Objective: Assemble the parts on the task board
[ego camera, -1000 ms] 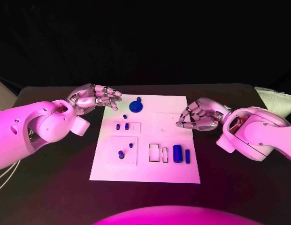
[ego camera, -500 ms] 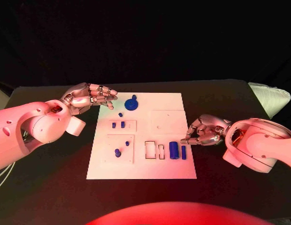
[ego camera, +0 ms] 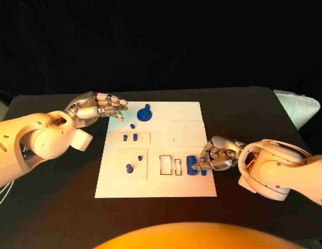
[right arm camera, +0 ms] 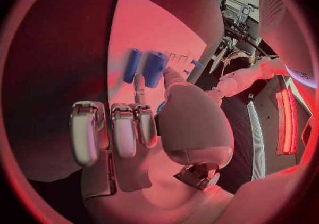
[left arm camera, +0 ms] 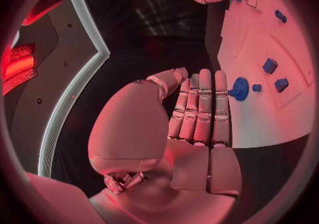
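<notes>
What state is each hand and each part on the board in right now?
Left hand: holding nothing, fingers apart, at the board's far left corner.
Right hand: fingertips down at the two blue bars; whether it grips one cannot be told.
Two blue bars: lying side by side on the board.
Round blue knob: on the board, untouched.
Two outlined slots: empty.

I see a dim black backdrop, warm orange light on the task board [ego camera: 155,150], red wash in both wrist views, fisheye bending at rims, blurred near fingers [right arm camera: 124,131].
</notes>
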You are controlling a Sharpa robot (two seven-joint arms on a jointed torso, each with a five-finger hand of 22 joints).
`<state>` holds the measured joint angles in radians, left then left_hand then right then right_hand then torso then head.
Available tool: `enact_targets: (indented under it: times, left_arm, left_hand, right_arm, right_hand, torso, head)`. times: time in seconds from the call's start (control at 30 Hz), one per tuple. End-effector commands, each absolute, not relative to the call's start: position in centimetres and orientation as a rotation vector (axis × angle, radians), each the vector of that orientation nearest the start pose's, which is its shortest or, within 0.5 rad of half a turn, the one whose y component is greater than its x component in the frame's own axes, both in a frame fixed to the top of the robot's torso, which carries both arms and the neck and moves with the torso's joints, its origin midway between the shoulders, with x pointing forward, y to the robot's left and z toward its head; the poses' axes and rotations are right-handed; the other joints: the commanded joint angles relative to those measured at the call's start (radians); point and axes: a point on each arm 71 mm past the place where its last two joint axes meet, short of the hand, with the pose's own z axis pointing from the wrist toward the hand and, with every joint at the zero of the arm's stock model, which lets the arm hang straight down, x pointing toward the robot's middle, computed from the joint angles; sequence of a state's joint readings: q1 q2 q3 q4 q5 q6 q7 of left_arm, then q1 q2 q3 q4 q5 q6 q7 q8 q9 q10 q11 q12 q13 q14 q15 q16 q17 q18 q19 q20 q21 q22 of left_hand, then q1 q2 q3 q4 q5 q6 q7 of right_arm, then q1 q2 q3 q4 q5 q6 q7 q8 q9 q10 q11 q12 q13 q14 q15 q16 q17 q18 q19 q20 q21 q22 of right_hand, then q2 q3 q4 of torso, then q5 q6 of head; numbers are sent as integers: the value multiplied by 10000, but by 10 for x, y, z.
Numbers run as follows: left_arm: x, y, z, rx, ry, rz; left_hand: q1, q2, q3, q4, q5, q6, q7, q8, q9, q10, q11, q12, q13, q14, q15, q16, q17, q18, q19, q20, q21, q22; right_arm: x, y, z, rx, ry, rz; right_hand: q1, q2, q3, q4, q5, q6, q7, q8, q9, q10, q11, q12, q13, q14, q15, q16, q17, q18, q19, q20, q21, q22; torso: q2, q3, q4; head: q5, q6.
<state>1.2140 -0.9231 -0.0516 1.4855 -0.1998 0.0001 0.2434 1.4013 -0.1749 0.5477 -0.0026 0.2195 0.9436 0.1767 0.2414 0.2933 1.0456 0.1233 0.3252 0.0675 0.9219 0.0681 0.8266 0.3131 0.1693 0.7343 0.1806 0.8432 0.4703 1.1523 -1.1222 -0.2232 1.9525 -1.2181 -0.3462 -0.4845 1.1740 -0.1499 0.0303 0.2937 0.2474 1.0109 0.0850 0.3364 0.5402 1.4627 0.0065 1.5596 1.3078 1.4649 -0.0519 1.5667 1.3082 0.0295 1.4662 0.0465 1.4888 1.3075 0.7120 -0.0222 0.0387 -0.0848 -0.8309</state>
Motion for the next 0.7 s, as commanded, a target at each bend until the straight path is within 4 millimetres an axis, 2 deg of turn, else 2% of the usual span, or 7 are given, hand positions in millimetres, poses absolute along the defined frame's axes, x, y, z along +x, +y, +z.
enact_targets:
  times: [0.03,0.47,0.7]
  left_arm:
    - [485,240,-184,-9078,17321,-15813]
    - [484,240,-184,-9088,17336,-15802]
    - [484,241,-184,-9094,17364,-15798]
  left_hand:
    - [-13,98,-51,7,-4,15,73,-31,10,58,46,-65,15,-11,51,-50,10,115,64,-9,-58,-17]
    - [-22,101,-59,20,-4,19,72,-33,13,65,46,-81,16,-9,53,-52,18,115,71,-6,-73,-25]
    - [-32,104,-62,30,-4,19,73,-35,13,67,48,-89,17,-9,55,-53,21,114,73,-4,-82,-30]
  right_arm:
    - [360,-229,-243,2507,20617,4774]
    - [360,-215,-251,2128,20722,4815]
    - [365,-209,-257,1790,20844,4649]
  right_hand:
    - [-11,70,-39,0,-43,6,-3,-43,-9,1019,30,44,2539,1058,-38,41,2626,-154,889,0,31,2447]
    - [-17,122,-145,-2,-44,8,-1,-50,-17,1006,33,28,2520,1058,-37,41,2626,-150,884,4,14,2442]
    - [-82,221,-432,4,-59,-28,20,-80,-38,963,52,-21,2463,1058,-20,41,2626,-138,867,19,-47,2426]
  torso:
    - [14,6,1]
    - [17,0,-2]
    - [16,-2,2]
  head:
    - [21,-16]
    - [65,-77]
    - [76,-106]
